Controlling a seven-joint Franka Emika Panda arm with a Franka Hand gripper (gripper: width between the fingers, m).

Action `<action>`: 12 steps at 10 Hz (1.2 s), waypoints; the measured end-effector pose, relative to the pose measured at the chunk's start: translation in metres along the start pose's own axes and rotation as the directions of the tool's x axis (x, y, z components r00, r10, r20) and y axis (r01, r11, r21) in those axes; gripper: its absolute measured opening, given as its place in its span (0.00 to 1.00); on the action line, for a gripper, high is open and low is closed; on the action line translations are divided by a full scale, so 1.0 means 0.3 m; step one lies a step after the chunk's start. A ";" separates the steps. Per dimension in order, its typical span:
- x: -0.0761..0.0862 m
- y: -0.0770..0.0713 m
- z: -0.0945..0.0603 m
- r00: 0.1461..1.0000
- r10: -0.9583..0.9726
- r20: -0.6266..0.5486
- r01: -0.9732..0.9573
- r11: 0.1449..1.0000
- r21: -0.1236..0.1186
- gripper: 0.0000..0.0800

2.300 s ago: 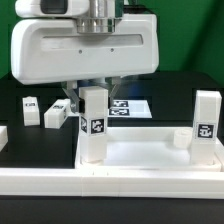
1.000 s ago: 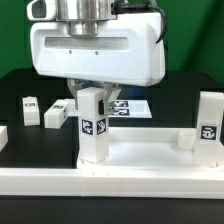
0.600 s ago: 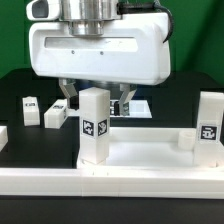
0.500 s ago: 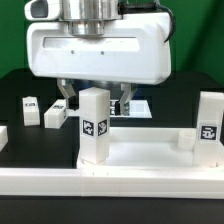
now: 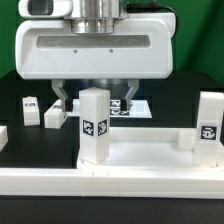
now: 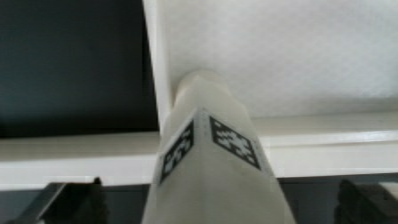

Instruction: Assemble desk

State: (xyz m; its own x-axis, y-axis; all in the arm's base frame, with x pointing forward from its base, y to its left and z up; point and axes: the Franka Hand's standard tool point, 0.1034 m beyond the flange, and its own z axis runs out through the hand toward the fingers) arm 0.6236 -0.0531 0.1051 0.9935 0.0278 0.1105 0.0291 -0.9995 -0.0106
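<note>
Black matte covers the bench [image 5: 170, 95], and behind it we see a strip of green wall [image 5: 200, 25] at the upper corners of the exterior view. On the bench lies the white tabletop [image 5: 145, 150], a shallow tray with raised rims, nearest the camera. One leg [image 5: 93, 125] stands upright at its corner on the exterior view's left, its tag facing us. A second leg [image 5: 207, 120] stands at the corner on the exterior view's right. Two loose legs [image 5: 30, 108] [image 5: 54, 116] rest on the bare bench, well apart from the tray, on the exterior view's left. The marker board [image 5: 135, 106] lies flat farther back.

The jaws stand wide apart, one finger [image 5: 62, 98] on each side of the top of the first leg, with a gap on both sides and nothing held. In the wrist view we look straight down that leg [image 6: 210, 150] onto the speckled tabletop [image 6: 285, 60] and the dark bench [image 6: 63, 60].
</note>
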 end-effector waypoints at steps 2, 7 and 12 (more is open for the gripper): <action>0.006 0.002 0.001 0.968 -0.251 -0.010 0.251 0.968 -0.014 0.81; 0.002 0.027 0.004 0.781 -0.624 0.016 0.625 0.780 -0.033 0.81; 0.003 0.035 0.002 0.705 -0.708 0.032 0.709 0.704 -0.039 0.47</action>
State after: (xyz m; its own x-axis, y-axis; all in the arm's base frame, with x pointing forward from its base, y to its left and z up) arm 0.6248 -0.0637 0.1044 0.6834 0.7281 0.0532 0.7207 -0.6845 0.1099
